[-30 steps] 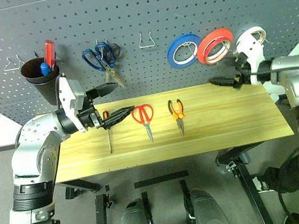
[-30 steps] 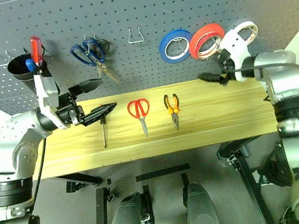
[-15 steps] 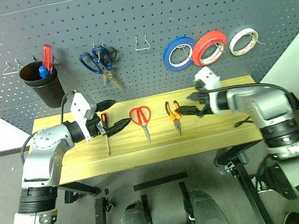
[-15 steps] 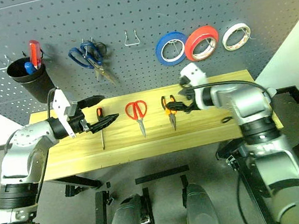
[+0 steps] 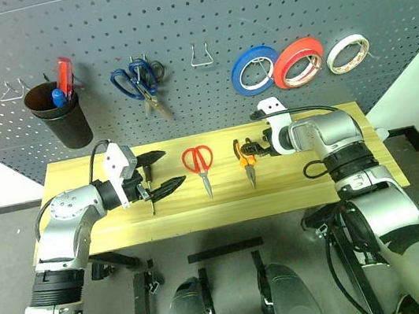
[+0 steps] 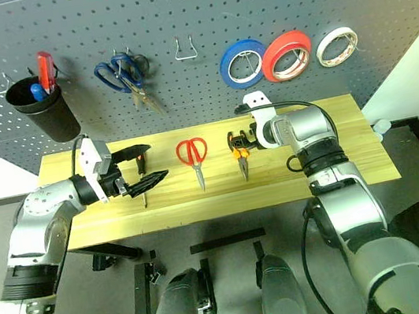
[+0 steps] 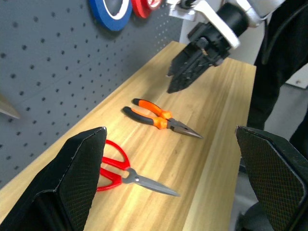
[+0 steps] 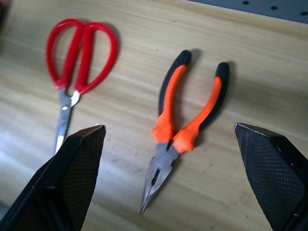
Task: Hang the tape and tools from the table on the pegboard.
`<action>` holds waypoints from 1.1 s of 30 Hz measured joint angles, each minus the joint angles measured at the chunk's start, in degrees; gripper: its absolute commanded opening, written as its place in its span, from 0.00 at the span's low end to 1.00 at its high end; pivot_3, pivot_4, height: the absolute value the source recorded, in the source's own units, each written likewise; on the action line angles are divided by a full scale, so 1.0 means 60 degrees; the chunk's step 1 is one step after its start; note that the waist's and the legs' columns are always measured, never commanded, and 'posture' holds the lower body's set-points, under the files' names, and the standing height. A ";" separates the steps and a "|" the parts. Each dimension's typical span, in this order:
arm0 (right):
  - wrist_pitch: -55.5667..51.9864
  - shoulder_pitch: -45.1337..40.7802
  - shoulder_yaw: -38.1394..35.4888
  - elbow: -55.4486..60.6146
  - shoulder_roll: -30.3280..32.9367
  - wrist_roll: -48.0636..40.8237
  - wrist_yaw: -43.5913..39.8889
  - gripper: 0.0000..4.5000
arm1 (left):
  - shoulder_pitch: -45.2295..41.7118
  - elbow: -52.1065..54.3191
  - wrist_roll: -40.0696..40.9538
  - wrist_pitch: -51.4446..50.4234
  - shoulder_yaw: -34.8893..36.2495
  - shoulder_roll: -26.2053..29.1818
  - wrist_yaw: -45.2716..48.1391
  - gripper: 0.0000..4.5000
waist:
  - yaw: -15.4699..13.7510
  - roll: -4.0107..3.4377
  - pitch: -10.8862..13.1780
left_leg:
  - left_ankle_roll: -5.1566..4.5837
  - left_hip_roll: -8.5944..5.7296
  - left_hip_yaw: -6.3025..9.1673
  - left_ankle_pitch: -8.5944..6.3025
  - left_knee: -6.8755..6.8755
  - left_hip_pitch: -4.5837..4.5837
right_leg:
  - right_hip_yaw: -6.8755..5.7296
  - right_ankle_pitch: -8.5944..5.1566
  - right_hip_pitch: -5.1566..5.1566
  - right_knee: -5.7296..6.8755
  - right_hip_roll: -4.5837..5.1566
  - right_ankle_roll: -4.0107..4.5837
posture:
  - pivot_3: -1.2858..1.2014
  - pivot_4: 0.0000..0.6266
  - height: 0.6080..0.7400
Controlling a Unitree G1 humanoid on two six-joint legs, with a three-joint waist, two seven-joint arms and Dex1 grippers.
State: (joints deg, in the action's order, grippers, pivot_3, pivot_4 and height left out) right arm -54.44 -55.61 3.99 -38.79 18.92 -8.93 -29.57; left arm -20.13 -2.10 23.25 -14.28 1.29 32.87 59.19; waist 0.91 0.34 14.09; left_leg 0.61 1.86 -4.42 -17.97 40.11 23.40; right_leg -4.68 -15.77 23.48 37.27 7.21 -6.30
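The red tape (image 5: 298, 62) hangs on the pegboard (image 5: 187, 17) between a blue roll and a white one. On the table (image 5: 317, 180) lie the screwdriver (image 5: 150, 189), the red scissors (image 5: 199, 162) and the pliers (image 5: 246, 159), side by side. My left gripper (image 5: 174, 167) is open well above the table, with the screwdriver's handle beside its fingers. My right gripper (image 5: 255, 150) is open and points down at the pliers' handles. In the right wrist view the pliers (image 8: 185, 120) lie between the wide-open fingers, with the scissors (image 8: 77, 57) to one side.
On the pegboard are a black cup (image 5: 59, 113) holding a red-handled screwdriver, blue scissors (image 5: 141, 84), an empty wire hook (image 5: 201, 55), a blue roll (image 5: 255, 70) and a white roll (image 5: 347, 53). More empty hooks (image 5: 14, 91) sit at the far left.
My right arm swung from the tape rolls on the pegboard down and left to the pliers. My left gripper sank closer to the table. The camera also tilted.
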 measured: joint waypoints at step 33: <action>0.2247 -0.2082 0.0231 -0.4096 -0.1127 0.1882 0.0666 1.00 | 0.0306 0.0497 -0.0074 -0.0401 -0.0075 -0.0020 -0.0537 1.00 | -0.0049 0.0008 0.1213 | -0.0003 -0.0005 -0.0073 -0.0001 0.0000 0.0104 | -0.0019 -0.0001 0.0215 0.0123 0.0062 0.0003 | 0.57 0.67 0.94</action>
State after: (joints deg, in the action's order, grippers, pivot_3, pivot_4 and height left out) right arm -40.96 -68.10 5.37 -63.37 12.15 2.36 -25.57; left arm -18.29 0.89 22.81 -16.68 0.85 32.75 55.97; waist 0.62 0.39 21.37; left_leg 0.60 1.84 -4.86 -17.97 40.11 24.03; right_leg -4.79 -15.77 24.76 38.01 7.58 -6.29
